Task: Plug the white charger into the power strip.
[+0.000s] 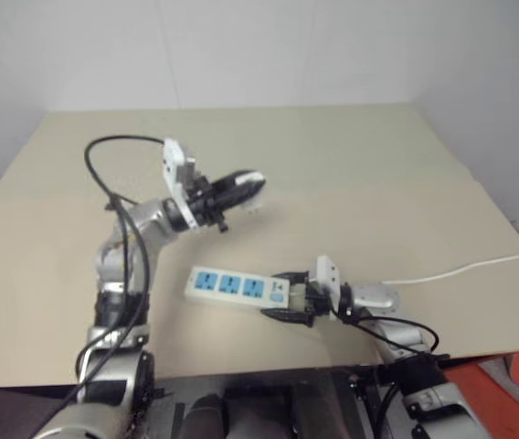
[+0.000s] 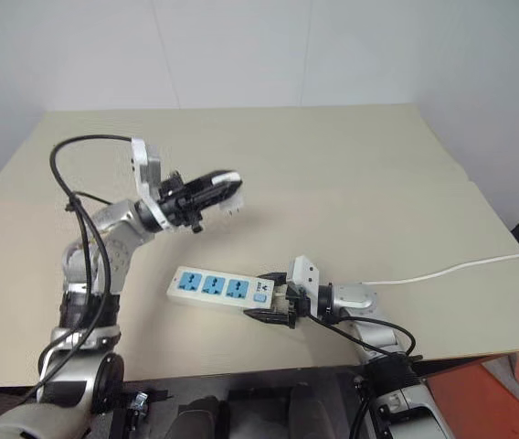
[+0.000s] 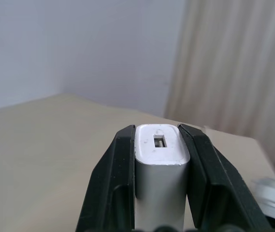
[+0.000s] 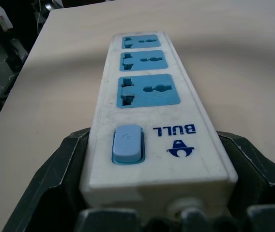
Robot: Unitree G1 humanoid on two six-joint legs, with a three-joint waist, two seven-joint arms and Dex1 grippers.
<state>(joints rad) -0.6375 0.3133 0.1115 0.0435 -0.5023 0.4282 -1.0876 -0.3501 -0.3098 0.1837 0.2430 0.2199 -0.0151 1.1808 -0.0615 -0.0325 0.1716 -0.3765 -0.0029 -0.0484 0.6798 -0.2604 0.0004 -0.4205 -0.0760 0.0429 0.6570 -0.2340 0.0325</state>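
Left wrist view: the left gripper (image 3: 160,159) pinches the white charger (image 3: 160,150) between its black fingers, raised above the table (image 1: 351,155). Below and to its right, the power strip (image 1: 237,286) lies lengthwise toward the right gripper (image 1: 289,297), which clamps its button end.

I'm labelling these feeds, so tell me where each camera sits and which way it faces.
Left and right eye views: on the head, facing forward and down at the table; both arms show.
Left wrist view: along the left pincer, shut on the white charger.
Right wrist view: along the right pincer, gripping the power strip by its button end.
Shared: charger and strip show in the head views too.
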